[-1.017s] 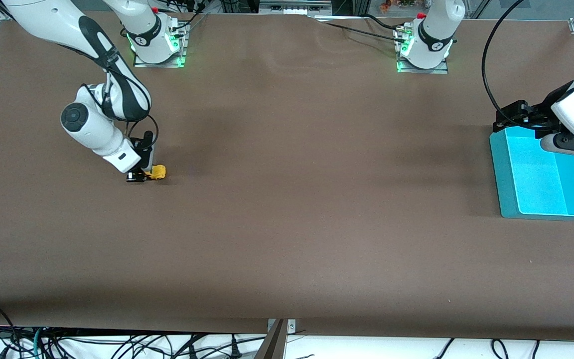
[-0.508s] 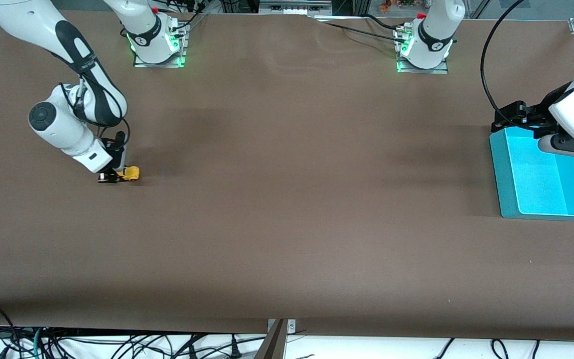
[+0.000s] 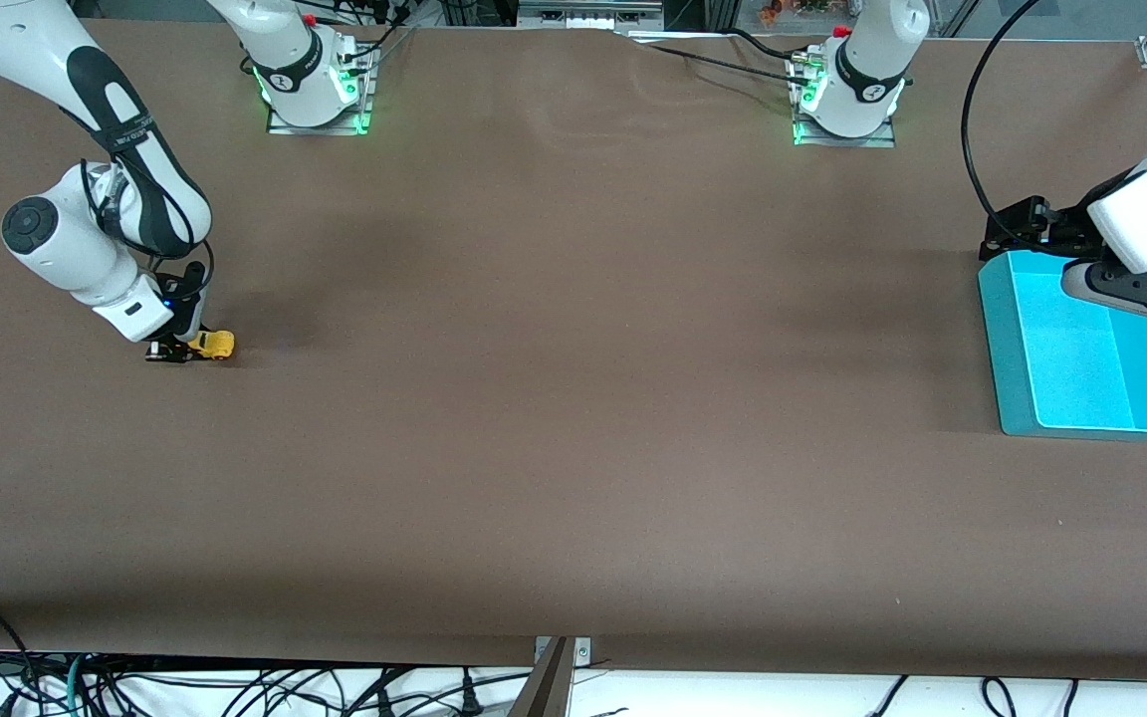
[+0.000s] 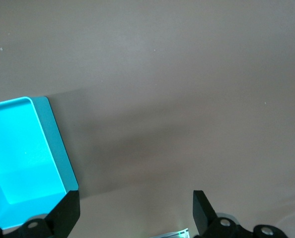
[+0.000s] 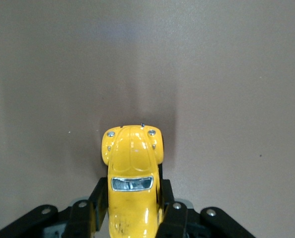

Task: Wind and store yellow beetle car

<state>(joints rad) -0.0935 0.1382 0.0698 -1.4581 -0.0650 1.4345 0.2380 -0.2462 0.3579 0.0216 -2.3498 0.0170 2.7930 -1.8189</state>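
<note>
Front view shows the brown tabletop point(image 3: 573, 398) nearly bare, with the turquoise tray point(image 3: 1012, 368) at the left arm's end and the yellow beetle car point(image 3: 212, 345) well apart from it at the right arm's end. Over the tray's edge farthest from the front camera hangs the left end effector point(image 3: 1036, 231), waiting with its fingers spread wide on nothing, as the left wrist view confirms. Low over the tabletop, the right end effector point(image 3: 178, 349) is clamped on the car's rear body, and the right wrist view shows the fingers point(image 5: 173, 218) flanking its sides while the rounded nose point(image 5: 132, 144) points away from the wrist. The wheels appear to sit on the surface, so the step in hand looks like winding by dragging the car backward. Doing it well likely means steady downward pressure so the wheels roll instead of skidding, a straight pull along the car's own axis, and a grip firm enough that the small body does not twist between the fingers.
</note>
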